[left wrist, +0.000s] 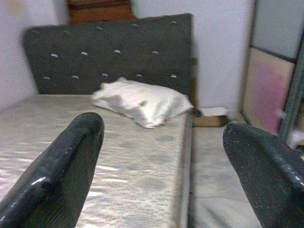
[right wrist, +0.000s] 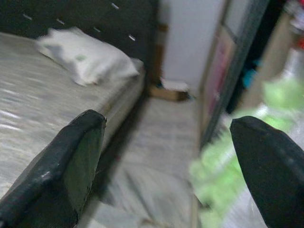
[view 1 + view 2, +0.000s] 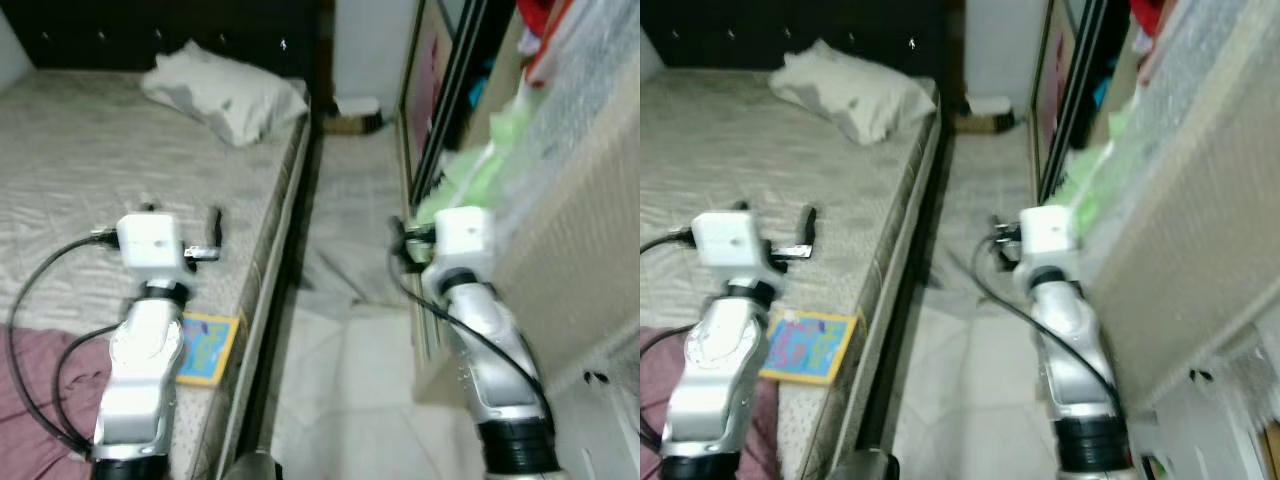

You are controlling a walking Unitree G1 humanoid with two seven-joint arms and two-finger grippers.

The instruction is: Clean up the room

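Note:
My left gripper (image 1: 164,128) is open over the grey mattress (image 3: 90,180), with nothing between its fingers. It points toward a white pillow (image 3: 225,95) lying by the dark headboard (image 1: 109,52). A colourful book (image 3: 208,347) rests near the bed's edge, beside my left forearm. A maroon cloth (image 3: 35,385) lies on the bed's near corner. My right gripper (image 2: 167,122) is open and empty above the narrow floor aisle (image 3: 350,330). Something pale and crumpled (image 3: 340,270) lies on that floor, too blurred to identify.
The wardrobe's sliding door (image 3: 440,100) and a bubble-wrapped panel (image 3: 580,180) crowd the right side, close to my right arm. Green fabric or plastic (image 3: 475,175) bulges out there. A cardboard box (image 3: 352,122) sits at the aisle's far end, against the wall.

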